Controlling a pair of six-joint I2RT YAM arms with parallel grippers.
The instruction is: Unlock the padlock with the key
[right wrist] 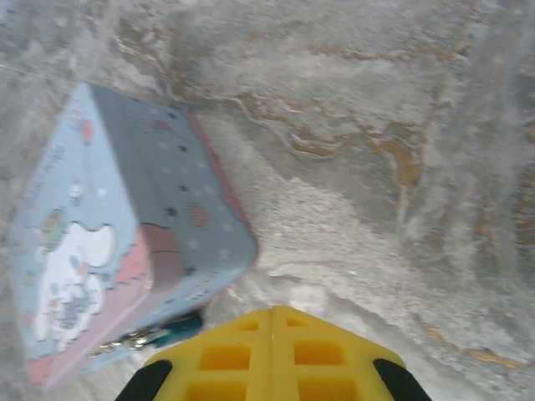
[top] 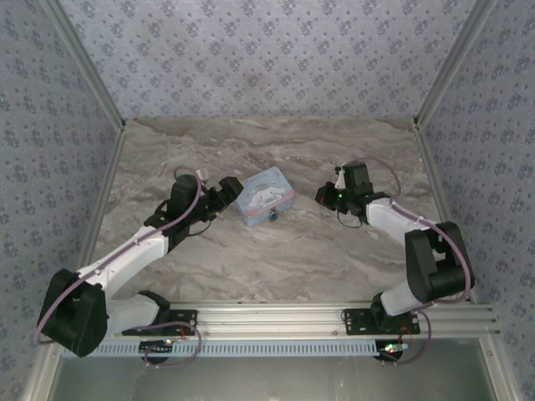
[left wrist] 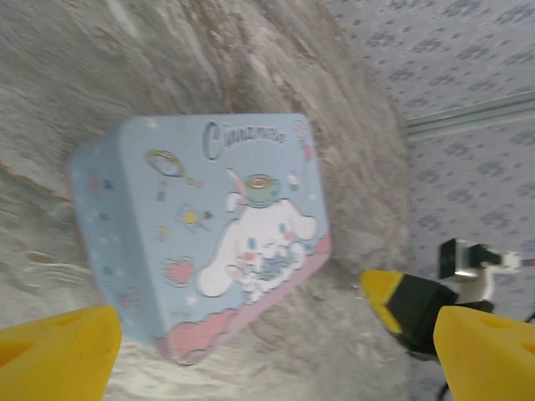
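Currently I see the light blue tin box (top: pixel 266 194) sitting on the marble-patterned tabletop (top: pixel 276 267), between the two arms. It is a rounded-corner rectangle with a pink band at its lower edge. From above, the padlock (top: pixel 273 215) is only a dark speck at the box's near edge. The right wrist camera shows it better (right wrist: pixel 177 331): a small teal-blue body against the box's side (right wrist: pixel 125 251), with thin glinting metal beside it that is too blurred for me to sort out.

The left wrist view gives me the lid (left wrist: pixel 209 234), printed with a white long-eared cartoon dog, hearts and stars. It has cursive lettering that starts "Cinnamo", and the rest is smeared.

The left gripper (top: pixel 226 200) points at the box's left end. Its smooth yellow fingers (left wrist: pixel 63 351) stand wide apart at the bottom corners of its own view. The right gripper (top: pixel 323 196) sits apart from the box on the other side. Its waffle-moulded yellow fingers (right wrist: pixel 226 359) meet along a centre seam with no gap. I can't tell whether anything is pinched between them.
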